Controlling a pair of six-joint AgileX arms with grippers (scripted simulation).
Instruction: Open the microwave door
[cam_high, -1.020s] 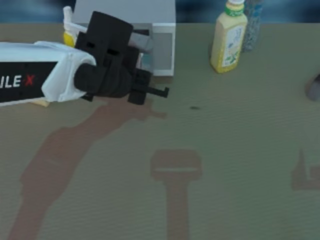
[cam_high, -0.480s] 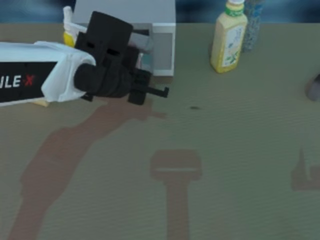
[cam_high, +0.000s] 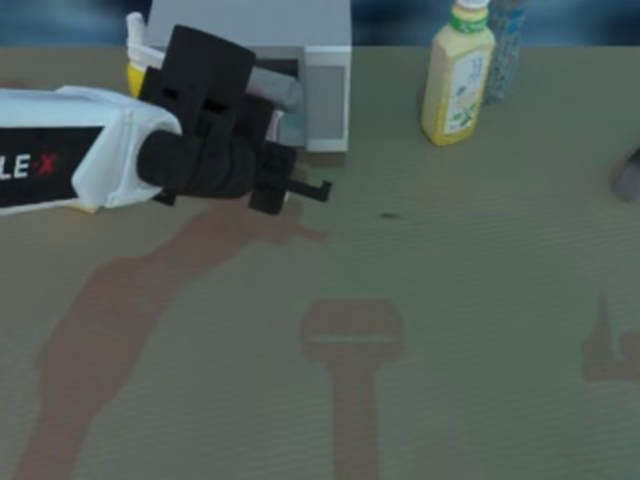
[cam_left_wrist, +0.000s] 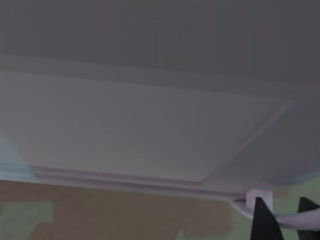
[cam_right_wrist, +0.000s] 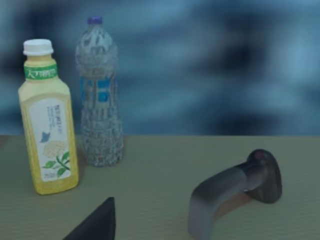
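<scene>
Olive desk (cam_high: 450, 300) carries the microwave (cam_high: 270, 60) at its far left edge. Left pincer (cam_left_wrist: 282, 215) is closed on the microwave door (cam_left_wrist: 140, 130) handle, the door standing ajar. Right pincer sits partly in sight, holding nothing.

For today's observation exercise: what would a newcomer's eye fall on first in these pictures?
The left arm, white and black, reaches across the top view's left side, its left gripper at the microwave door. Behind it stands the microwave at the table's far edge. To the right a yellow juice bottle stands beside a clear water bottle.
</scene>
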